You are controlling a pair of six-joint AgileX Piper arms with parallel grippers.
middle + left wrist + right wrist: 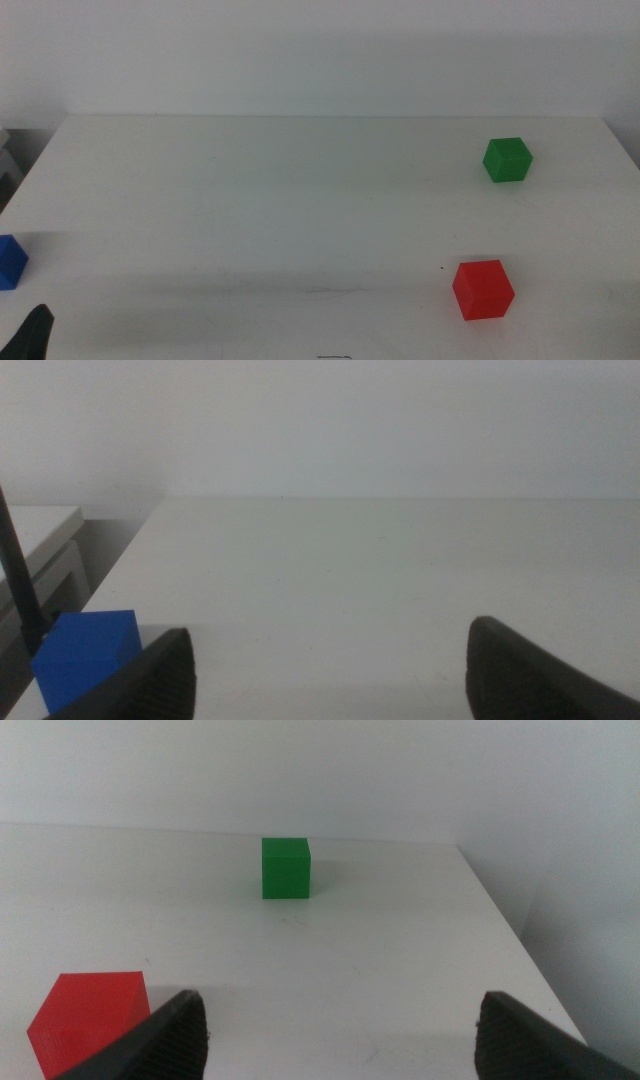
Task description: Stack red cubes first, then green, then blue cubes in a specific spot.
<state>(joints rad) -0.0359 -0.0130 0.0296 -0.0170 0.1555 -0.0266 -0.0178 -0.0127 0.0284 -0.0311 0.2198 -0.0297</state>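
Both pairs of fingers stand spread wide with nothing between them: the left gripper (330,665) shows only its two dark finger tips at the edge of its wrist view, and the right gripper (340,1035) shows the same in its own, so neither grips anything. From the middle view the left gripper appears only as a dark sliver at the near left corner, most of it cut off, and the right gripper is out of that view altogether. On the white table (300,200) the blue cube (11,262) sits at the far left edge of the middle view, partly cropped by the frame; the left wrist view shows it just beside that gripper's finger, its lower part hidden behind the tip. At the near right rests the red cube (483,289), with a corner covered by a right finger in the right wrist view. Farther back on the right stands the green cube (508,160), well apart from the red one and fully visible.
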